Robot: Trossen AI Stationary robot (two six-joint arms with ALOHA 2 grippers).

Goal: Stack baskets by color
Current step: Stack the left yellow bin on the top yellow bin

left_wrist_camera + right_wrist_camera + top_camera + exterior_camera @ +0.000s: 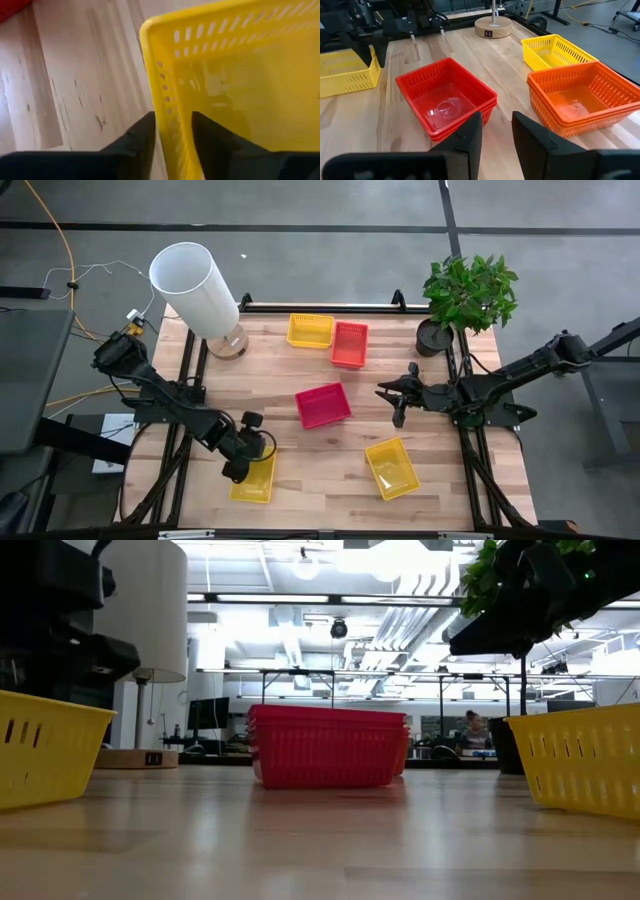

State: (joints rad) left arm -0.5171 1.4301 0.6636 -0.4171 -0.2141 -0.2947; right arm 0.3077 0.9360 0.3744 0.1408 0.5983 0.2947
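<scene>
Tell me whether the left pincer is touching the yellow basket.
Touching. The left wrist view shows the left pincer straddling the yellow basket's wall, its fingers against it.

— From my remote station, what surrounds the rig?

— I see a pale wooden plank desk (330, 450) edged by a black metal frame (320, 307), standing on a grey concrete floor (330, 240) crossed by dark seam lines. A big white cylinder lamp shade (195, 287) stands on a round wooden base (228, 344) at one far corner; a green leafy potted plant (468, 292) sits at the other.

— Cables?

— I can make out a yellow cable (62, 240) trailing over the floor.

— And the room beyond?

— Through the low camera I see an open workshop with bright white ceiling lights (310, 565), exposed ducts, and black-framed tables (300, 680) far back.
</scene>
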